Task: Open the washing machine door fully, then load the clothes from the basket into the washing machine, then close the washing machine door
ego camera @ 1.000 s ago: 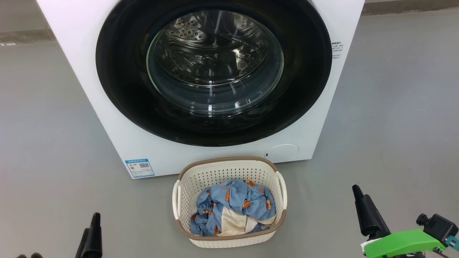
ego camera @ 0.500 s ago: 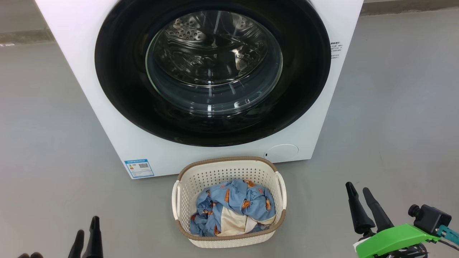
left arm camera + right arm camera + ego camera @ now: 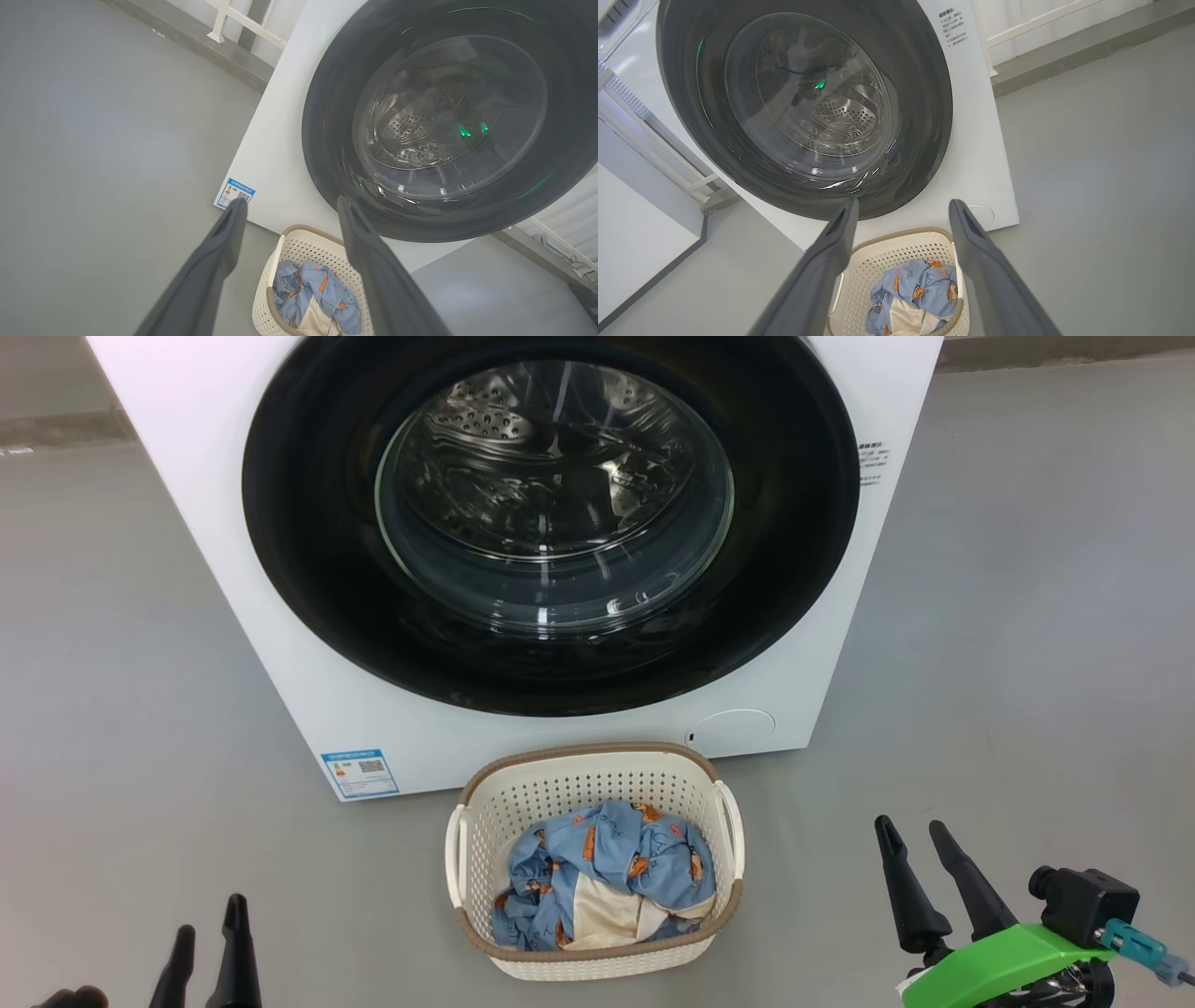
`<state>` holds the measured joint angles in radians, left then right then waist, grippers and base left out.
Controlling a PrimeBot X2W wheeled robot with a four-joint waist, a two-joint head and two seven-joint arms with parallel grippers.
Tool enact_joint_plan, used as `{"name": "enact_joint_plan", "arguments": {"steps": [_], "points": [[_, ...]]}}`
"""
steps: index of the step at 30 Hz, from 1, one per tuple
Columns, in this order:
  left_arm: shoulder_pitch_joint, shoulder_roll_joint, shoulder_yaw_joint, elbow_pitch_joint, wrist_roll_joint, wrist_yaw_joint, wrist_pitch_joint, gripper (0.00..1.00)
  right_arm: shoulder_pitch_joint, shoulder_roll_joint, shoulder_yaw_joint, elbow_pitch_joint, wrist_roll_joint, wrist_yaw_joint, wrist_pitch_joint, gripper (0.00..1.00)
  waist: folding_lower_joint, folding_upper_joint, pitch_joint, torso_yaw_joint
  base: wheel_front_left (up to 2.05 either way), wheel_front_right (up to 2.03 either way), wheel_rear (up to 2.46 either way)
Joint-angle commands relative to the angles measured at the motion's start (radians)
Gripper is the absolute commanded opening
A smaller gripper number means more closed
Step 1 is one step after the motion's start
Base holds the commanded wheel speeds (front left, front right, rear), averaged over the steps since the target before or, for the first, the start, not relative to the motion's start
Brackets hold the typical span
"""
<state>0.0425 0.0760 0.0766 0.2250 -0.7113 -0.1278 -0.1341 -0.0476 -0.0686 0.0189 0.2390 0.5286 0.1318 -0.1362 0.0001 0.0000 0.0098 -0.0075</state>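
The white washing machine point(image 3: 280, 644) stands ahead with its round black washing machine door point(image 3: 551, 523) flush against the front, the steel drum visible through the glass. Right before it on the floor sits the cream basket point(image 3: 597, 773) holding the light blue clothes point(image 3: 611, 859) and a cream cloth. My left gripper point(image 3: 207, 917) is low at the left, open and empty, well left of the basket. My right gripper point(image 3: 910, 831) is open and empty to the basket's right. Both wrist views look between open fingers at the door point(image 3: 448, 116) point(image 3: 803, 102) and the basket point(image 3: 303, 242) point(image 3: 896, 247).
Grey floor point(image 3: 1027, 616) spreads on both sides of the machine. A blue label point(image 3: 359, 773) and a round white cap point(image 3: 733, 730) sit low on the machine front. White railing point(image 3: 1041, 23) and a low kerb run behind; a white panel point(image 3: 635, 224) stands beside the machine.
Both grippers shifted leftward in the head view; the left gripper's two fingers now show apart. The camera has moved slightly. Door, basket and clothes are unchanged.
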Motion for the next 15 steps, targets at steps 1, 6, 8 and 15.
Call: {"name": "enact_joint_plan", "arguments": {"steps": [1,6,8,15], "points": [[-0.011,0.023,0.029,-0.033,0.031,-0.002,-0.017,1.00,-0.049,-0.011,0.020,-0.027,-0.035,-0.001,-0.016,1.00,-0.0001,0.0000,0.001,0.000,0.00,0.00,0.00],[-0.006,0.029,0.032,-0.037,0.088,-0.002,-0.032,1.00,-0.051,-0.014,0.024,-0.024,-0.094,-0.001,-0.031,1.00,-0.0001,0.0000,0.002,-0.002,0.00,0.00,0.00],[-0.003,0.032,0.032,-0.039,0.111,-0.002,-0.038,1.00,-0.051,-0.015,0.025,-0.023,-0.119,-0.001,-0.037,1.00,-0.0001,0.0000,0.002,-0.003,0.00,0.00,0.00],[0.004,0.039,0.036,-0.044,0.189,-0.002,-0.059,1.00,-0.054,-0.017,0.025,-0.018,-0.199,-0.001,-0.057,1.00,-0.0001,0.0000,0.004,-0.003,0.00,0.00,0.00]]}}
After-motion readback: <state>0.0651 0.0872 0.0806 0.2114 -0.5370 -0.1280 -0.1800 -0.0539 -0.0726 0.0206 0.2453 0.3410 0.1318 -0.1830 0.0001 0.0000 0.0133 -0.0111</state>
